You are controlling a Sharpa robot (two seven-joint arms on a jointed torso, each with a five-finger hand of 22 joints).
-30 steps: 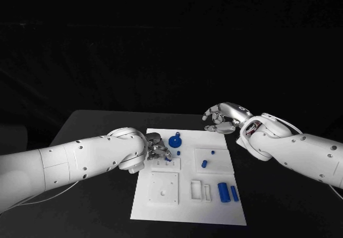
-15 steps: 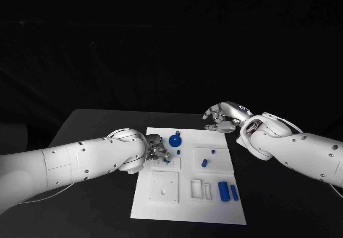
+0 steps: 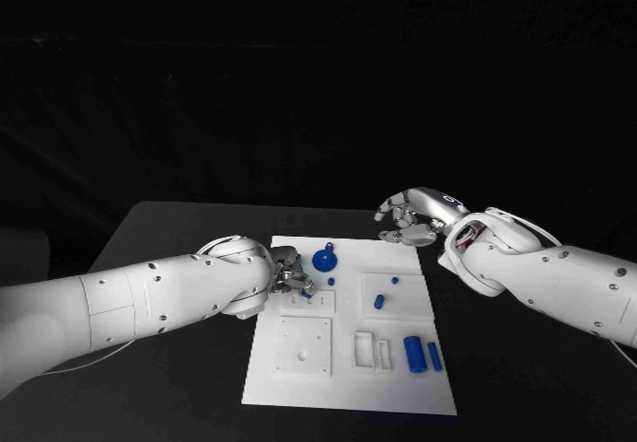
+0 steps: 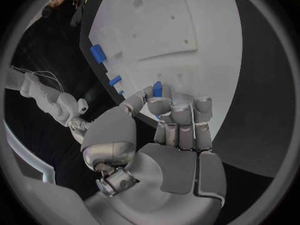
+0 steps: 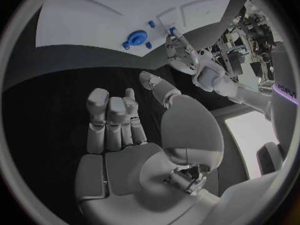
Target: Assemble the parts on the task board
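The white task board (image 3: 348,387) lies in the middle of the table. My left hand (image 3: 292,278) hovers over its left side and pinches a small blue peg (image 3: 306,295) between thumb and finger; the left wrist view shows that peg (image 4: 157,89) upright in my left hand (image 4: 178,127) above the board (image 4: 181,30). A round blue part (image 3: 325,262) stands just beyond it. My right hand (image 3: 409,217) hangs over the board's far right corner, fingers loosely bent (image 5: 115,122), holding nothing.
Loose blue parts lie on the board: a short peg (image 3: 380,301), a small piece (image 3: 396,279) and two cylinders (image 3: 414,354) near the right edge. White recessed blocks (image 3: 304,347) sit in the board's near half. Black table (image 3: 159,239) surrounds the board.
My left hand with the peg has shifted very slightly over the board's left side. The right hand has stayed in place.
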